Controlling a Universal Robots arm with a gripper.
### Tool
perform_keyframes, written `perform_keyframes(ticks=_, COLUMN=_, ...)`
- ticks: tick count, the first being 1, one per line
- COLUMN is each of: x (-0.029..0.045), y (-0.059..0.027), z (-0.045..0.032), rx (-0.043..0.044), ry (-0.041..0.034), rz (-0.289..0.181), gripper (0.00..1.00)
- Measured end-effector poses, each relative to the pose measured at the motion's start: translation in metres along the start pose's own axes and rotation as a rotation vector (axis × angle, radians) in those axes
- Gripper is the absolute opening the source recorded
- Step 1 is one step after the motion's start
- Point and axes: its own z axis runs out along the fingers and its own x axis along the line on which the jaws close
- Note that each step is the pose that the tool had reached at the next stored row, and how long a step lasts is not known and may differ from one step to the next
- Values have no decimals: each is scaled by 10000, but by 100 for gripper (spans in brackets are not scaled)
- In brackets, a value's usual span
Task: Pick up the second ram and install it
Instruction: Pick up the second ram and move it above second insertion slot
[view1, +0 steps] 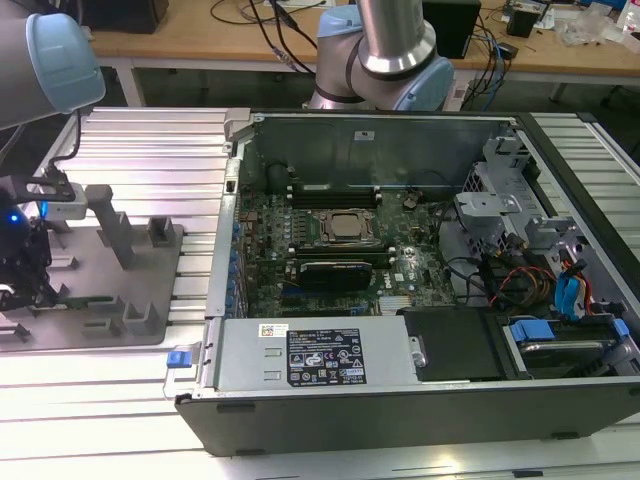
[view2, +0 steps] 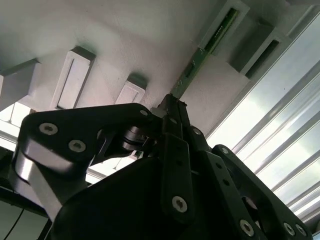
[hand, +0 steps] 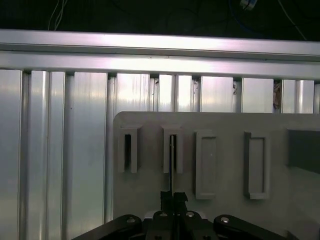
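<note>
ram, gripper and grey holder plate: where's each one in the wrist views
ram (view2: 190, 67), second wrist view, green edge outside the slot
gripper (view2: 174, 106), second wrist view, between its tips, shut on the ram
holder plate (hand: 225, 122), first wrist view, bare face between slots and rim

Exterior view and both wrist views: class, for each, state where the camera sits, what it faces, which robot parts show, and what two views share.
Exterior view: off the arm, looking down on the open computer case and fixture plate; the arm and gripper show.
First wrist view: on the arm, facing the fixture plate squarely; the gripper shows.
Second wrist view: on the arm, looking obliquely along the gripper.
Shared: both wrist views show the gripper shut on the second ram.
</note>
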Motion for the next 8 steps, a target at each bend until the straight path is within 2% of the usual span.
perform_keyframes(ticks=3, x=-1, y=0, z=0, rx=0, ry=0, rz=1, gripper=9)
perform_keyframes(ticks=5, x=-2, y=0, z=1, rx=0, ry=0, rz=247, gripper=9)
perform_keyframes(ticks=8, x=-2, y=0, z=-17, rx=6, ry=-2, rz=262, gripper=9)
